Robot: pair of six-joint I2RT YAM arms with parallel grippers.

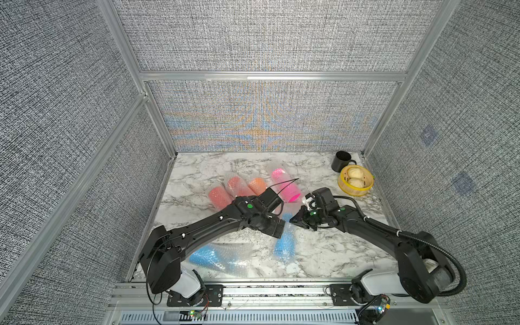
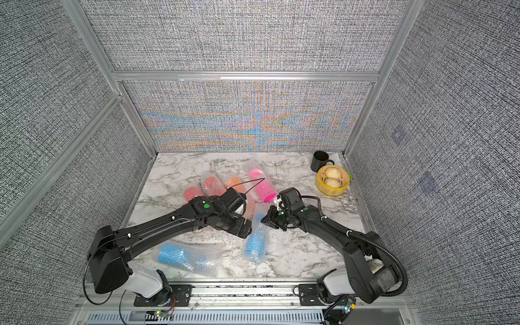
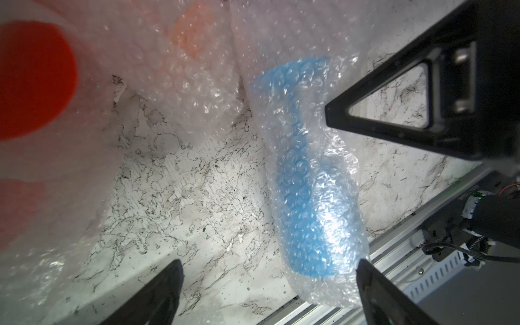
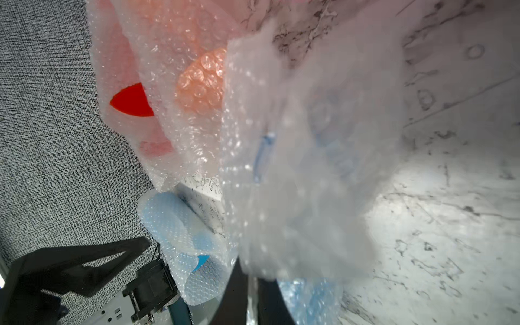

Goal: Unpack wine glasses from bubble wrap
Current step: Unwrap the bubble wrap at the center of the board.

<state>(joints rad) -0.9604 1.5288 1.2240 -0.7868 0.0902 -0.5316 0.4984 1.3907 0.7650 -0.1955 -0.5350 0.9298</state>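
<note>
Several wine glasses lie on the marble table, each rolled in bubble wrap: two red (image 1: 219, 197) (image 1: 237, 185), one orange (image 1: 257, 184), one pink (image 1: 285, 185), and two blue. One blue glass (image 1: 208, 257) lies near the front left. The other blue glass (image 1: 284, 244) (image 3: 306, 197) lies in the middle. My right gripper (image 1: 293, 220) (image 4: 253, 295) is shut on a thin fold of this glass's bubble wrap (image 4: 304, 174) at its far end. My left gripper (image 1: 278, 230) (image 3: 268, 292) hangs open just above the same bundle, which lies close to one of its fingers (image 3: 380, 295).
A black mug (image 1: 342, 161) and a yellow steamer basket (image 1: 344, 190) holding buns stand at the back right corner. Grey fabric walls close in the table on three sides. An aluminium rail (image 1: 281, 292) runs along the front edge.
</note>
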